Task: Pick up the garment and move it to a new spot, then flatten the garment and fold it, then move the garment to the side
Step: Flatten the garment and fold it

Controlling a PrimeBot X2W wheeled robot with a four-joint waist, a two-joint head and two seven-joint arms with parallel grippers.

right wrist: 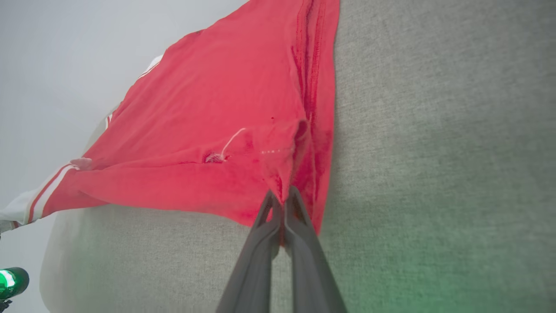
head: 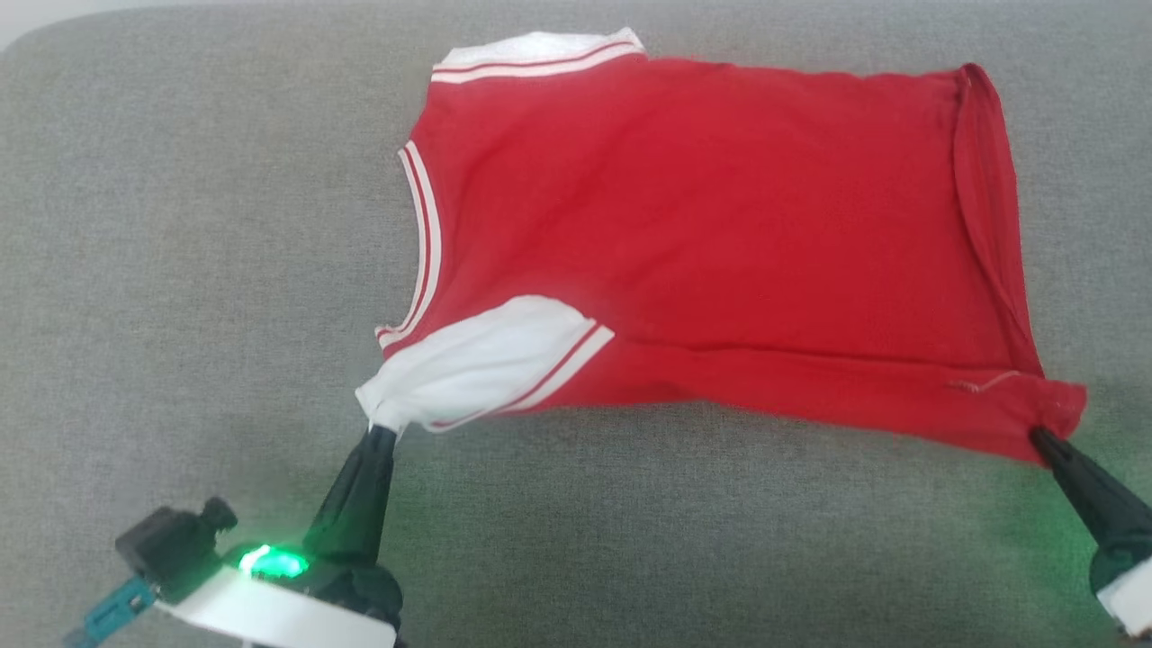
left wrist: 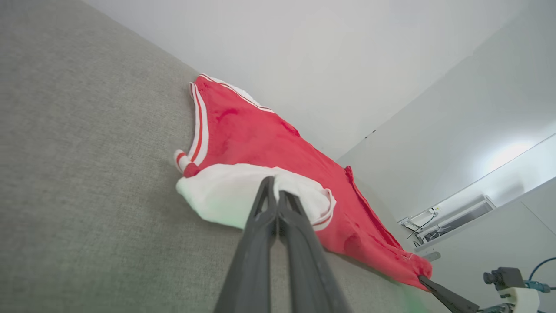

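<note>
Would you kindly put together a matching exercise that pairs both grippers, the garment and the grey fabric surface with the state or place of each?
Column one:
1. left gripper
2. right gripper
3. garment
4. grey fabric surface

Column two:
A. shut on the red hem corner
B. lying mostly flat, plain red side up
C. underneath the garment
D. shut on the white sleeve

Pairs: 1-D, 2-A, 3-B, 4-C.

red garment (head: pixel 720 225) spread on grey upholstery (head: pixel 180 270)
</note>
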